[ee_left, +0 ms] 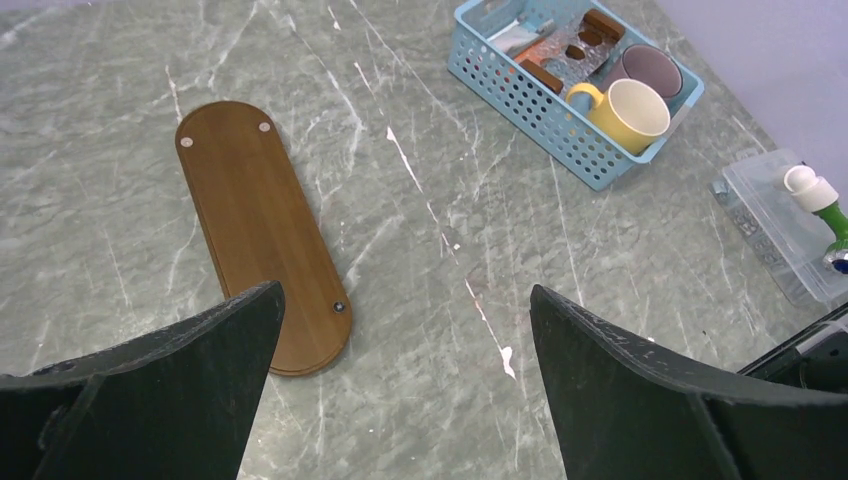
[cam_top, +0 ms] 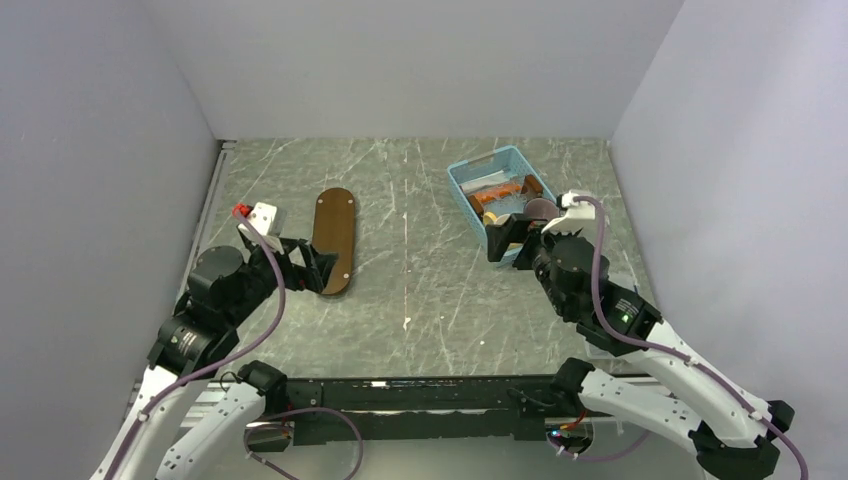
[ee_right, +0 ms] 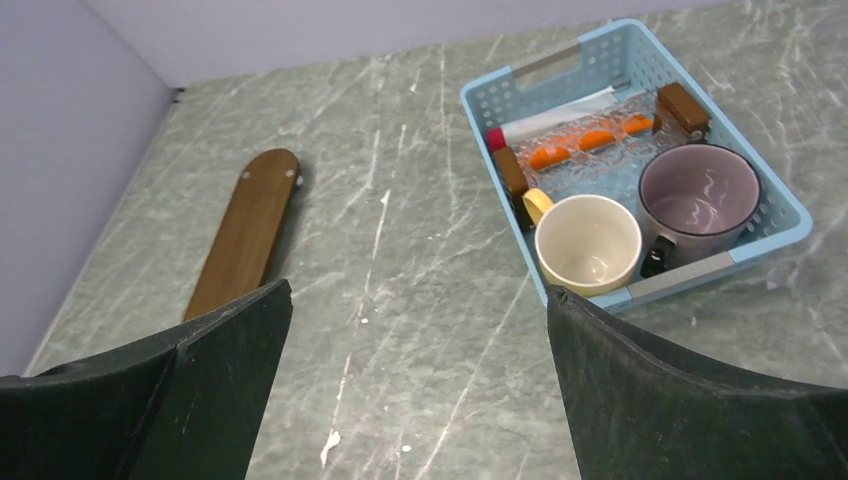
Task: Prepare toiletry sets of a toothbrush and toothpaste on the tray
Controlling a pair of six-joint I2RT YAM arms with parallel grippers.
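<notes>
I see tray (cam_top: 334, 238): flat dk-brown wood oblong w/ rounded ends, nothing on it, lying flat on table (cam_top: 420, 290) left of centre, lengthwise near-to-far.

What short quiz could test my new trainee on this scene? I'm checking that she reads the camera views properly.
1. True or false: the tray is bare.
2. How many mugs sit in the basket?
3. The left gripper and right gripper are: A) open, B) shut, C) out of view.
Key: 1 true; 2 two; 3 A.
</notes>
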